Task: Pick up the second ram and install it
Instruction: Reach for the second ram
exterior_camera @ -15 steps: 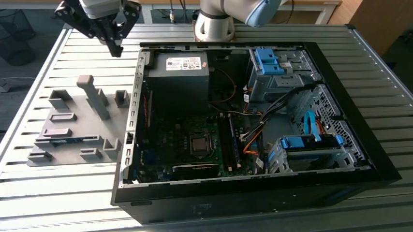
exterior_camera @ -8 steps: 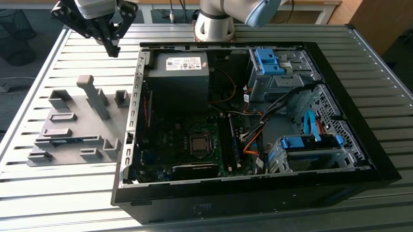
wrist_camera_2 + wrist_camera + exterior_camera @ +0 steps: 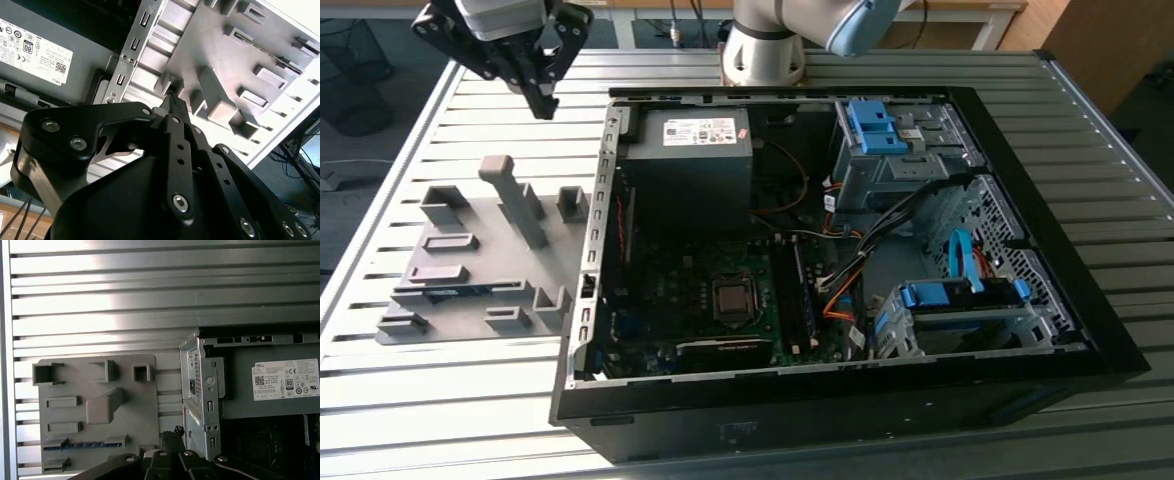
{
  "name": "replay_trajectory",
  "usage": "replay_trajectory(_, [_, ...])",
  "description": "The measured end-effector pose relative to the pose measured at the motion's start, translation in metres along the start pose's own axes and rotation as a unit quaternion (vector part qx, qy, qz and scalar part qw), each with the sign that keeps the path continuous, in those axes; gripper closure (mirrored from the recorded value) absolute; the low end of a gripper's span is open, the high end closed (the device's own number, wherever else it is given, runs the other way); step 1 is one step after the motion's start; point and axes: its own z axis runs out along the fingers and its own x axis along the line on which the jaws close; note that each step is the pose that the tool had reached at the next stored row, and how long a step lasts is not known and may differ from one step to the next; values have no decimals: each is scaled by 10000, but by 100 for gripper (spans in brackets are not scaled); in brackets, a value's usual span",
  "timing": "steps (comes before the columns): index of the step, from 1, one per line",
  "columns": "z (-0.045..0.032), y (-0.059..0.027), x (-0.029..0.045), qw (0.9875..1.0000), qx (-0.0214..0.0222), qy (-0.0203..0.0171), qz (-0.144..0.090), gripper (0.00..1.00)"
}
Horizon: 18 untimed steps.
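— Table [image 3: 1067, 180] first: what is carried on it?

— Slatted metal is seen, and on it an open computer case [image 3: 854, 420] is laid on its side. A grey holder tray [image 3: 487, 262] is set just beside the case, toward the exterior view's left.

— And how is the claw [image 3: 544, 100] placed?

— It is hung above the table, past the far end of the tray and near the case's far corner. In both wrist views [image 3: 172, 99] [image 3: 172, 432] it is seen clenched, tips pressed together, and nothing is gripped in it.

— Where is the second ram [image 3: 458, 291] kept?

— It is lodged on edge in a slot along the tray's near side. Its blue-green edge is shown plainly in the first wrist view [image 3: 80, 444].

— Which way is it found from the claw?

— It lies well apart from it, with most of the tray between them: toward the near side of the table and a little toward the exterior view's left. Its long axis is laid along the table's slats, crosswise to the case's side wall.

— Is anything installed yet?

— A darker stick [image 3: 797, 290] looks to be seated on the board inside the case. The second ram is judged not yet lifted.
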Motion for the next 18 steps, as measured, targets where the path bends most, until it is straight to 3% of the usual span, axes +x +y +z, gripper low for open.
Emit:
replay_trajectory(9, [5,-166,116,10000,1,0,1,89])
replay_trajectory(18, [6,-213,351,10000,0,0,0,89])
